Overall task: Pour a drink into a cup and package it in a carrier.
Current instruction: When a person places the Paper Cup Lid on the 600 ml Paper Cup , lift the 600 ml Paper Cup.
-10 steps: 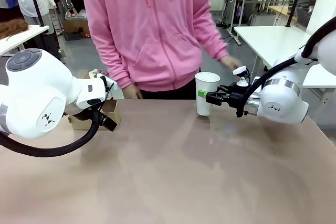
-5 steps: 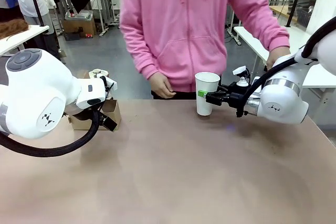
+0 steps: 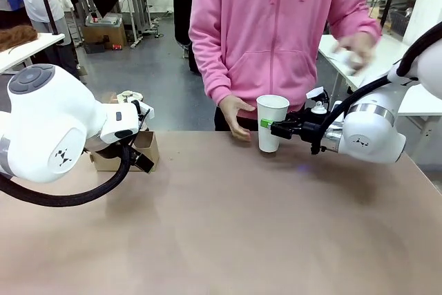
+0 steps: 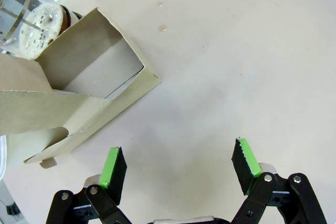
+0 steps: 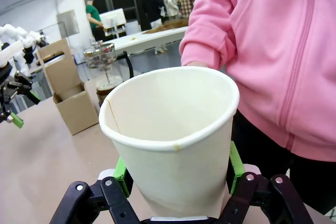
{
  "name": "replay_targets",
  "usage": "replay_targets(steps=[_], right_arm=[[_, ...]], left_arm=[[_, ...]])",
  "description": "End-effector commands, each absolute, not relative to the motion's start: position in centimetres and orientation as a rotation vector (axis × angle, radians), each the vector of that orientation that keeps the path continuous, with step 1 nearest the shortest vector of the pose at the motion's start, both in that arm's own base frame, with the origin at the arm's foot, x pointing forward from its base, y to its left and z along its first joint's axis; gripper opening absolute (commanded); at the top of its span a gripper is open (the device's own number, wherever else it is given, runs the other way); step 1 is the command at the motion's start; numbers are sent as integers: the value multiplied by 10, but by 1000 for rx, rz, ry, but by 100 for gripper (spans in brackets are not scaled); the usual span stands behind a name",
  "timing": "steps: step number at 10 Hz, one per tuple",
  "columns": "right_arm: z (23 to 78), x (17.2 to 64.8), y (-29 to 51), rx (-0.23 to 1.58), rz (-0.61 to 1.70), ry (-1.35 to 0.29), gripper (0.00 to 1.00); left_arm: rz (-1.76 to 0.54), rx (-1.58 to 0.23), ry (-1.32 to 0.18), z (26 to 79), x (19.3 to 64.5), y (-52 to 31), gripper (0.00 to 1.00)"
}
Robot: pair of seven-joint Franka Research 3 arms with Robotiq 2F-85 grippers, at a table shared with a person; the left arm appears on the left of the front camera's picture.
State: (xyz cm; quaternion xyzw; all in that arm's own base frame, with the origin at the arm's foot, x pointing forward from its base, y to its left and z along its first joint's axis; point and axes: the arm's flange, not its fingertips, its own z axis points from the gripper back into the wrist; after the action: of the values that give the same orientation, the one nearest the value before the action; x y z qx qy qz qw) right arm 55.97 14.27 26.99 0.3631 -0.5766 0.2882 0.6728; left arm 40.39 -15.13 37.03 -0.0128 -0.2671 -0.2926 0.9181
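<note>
Cup (image 3: 272, 124): plain white paper, upright, long axis vertical, open mouth up; at the far edge of the table (image 3: 221, 226), right of middle. Right gripper (image 3: 269, 127): clamped on the cup's lower half, green pads either side. Person's hand (image 3: 235, 117): just beside cup, apart. Carrier (image 3: 143, 150) and glass jug (image 5: 103, 66): well apart, far left. Left gripper (image 4: 178, 163): spread wide, empty, beside carrier.
</note>
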Motion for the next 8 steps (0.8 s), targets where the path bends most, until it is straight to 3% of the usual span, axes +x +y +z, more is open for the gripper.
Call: replay_targets(steps=[1,8], right_arm=[[273,559,145,813,632,-1307,80],[273,559,145,813,632,-1307,80]], left_arm=[[-602,-28,-550,371,404,-151,100],[-602,-28,-550,371,404,-151,100]])
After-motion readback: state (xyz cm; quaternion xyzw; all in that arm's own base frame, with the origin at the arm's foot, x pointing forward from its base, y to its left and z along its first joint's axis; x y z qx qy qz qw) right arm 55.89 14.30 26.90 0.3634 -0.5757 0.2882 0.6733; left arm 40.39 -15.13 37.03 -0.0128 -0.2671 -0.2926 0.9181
